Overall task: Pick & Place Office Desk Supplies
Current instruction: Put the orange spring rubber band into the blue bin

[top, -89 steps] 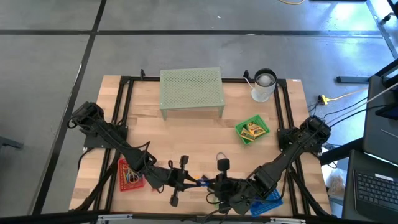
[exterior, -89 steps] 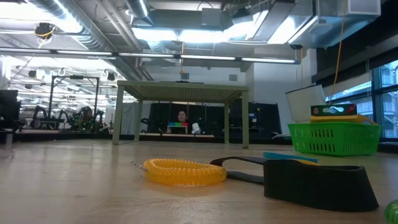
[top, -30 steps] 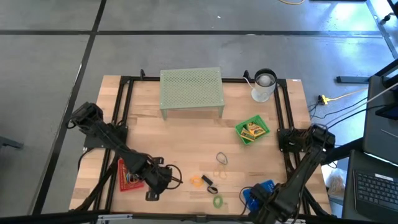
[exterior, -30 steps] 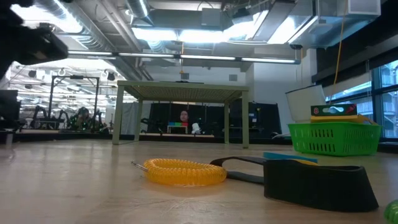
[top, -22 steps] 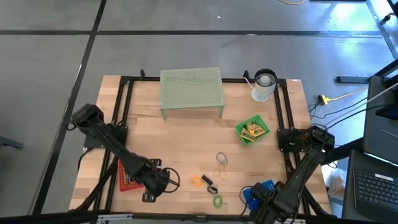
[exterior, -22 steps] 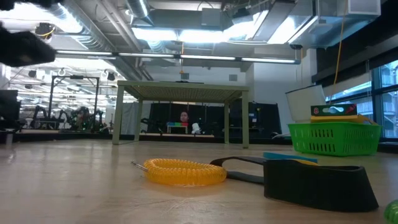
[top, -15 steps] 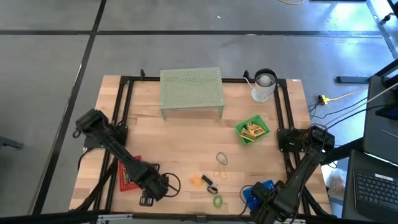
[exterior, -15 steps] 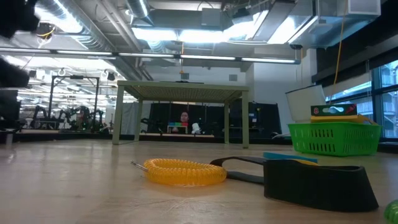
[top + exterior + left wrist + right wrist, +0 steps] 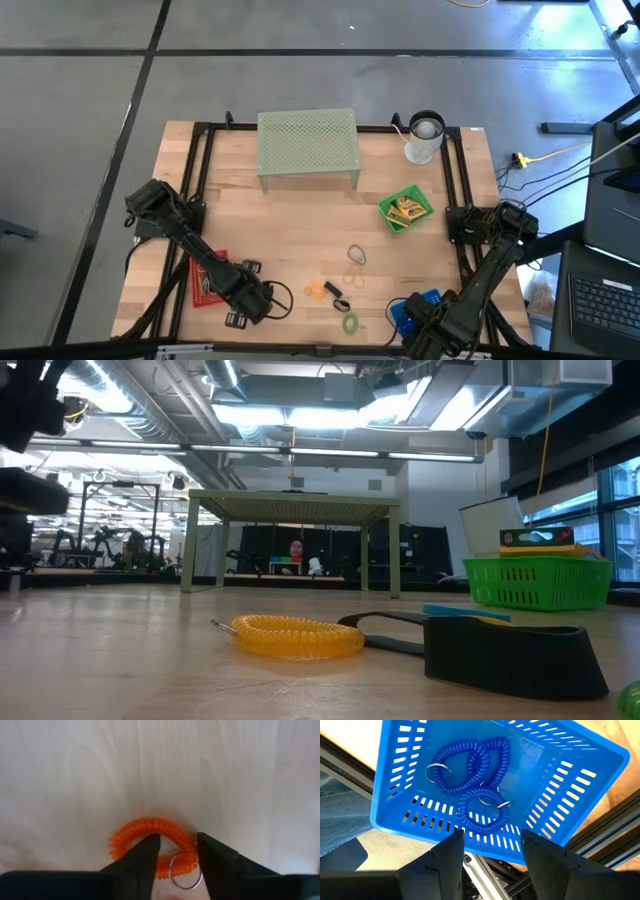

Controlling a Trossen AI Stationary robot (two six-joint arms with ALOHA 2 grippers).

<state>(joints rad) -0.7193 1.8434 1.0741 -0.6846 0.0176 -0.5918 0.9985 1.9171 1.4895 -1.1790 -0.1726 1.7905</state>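
An orange-red coil ring [image 9: 125, 837] with a silvery key ring [image 9: 185, 872] lies flat on the pale wood. My left gripper [image 9: 178, 840] points down at it, open: one finger stands over the ring's hole, the other outside it. In the high view this gripper [image 9: 238, 312] is beside the red tray [image 9: 203, 283] and hides the ring. My right gripper [image 9: 492, 852] hangs open above the blue tray [image 9: 560, 785], which holds blue coil rings [image 9: 470, 770]. An orange coil [image 9: 318, 290], a black clip [image 9: 336, 294], a green ring [image 9: 350, 323] and a silvery ring [image 9: 357, 255] lie on the table. My left gripper has one side of the coil ring [image 9: 192, 852], where the key ring hangs, between its two fingers, which come from above. A gap still shows between the fingertips. Whether the outer finger [image 9: 210, 852] touches the coil, I cannot tell.
A pale green mesh riser [image 9: 307, 145] stands at the far middle, with a white cup [image 9: 424, 138] to its right. A green tray [image 9: 405, 210] holds yellow boxes. Black frame rails [image 9: 195, 200] run along the table's sides. A person [image 9: 293, 547] sits in the room beyond.
My left gripper has gone down and to the left, beside the red tray. In the low view its dark shape has appeared at the picture's left. The loose things on the table lie as before.
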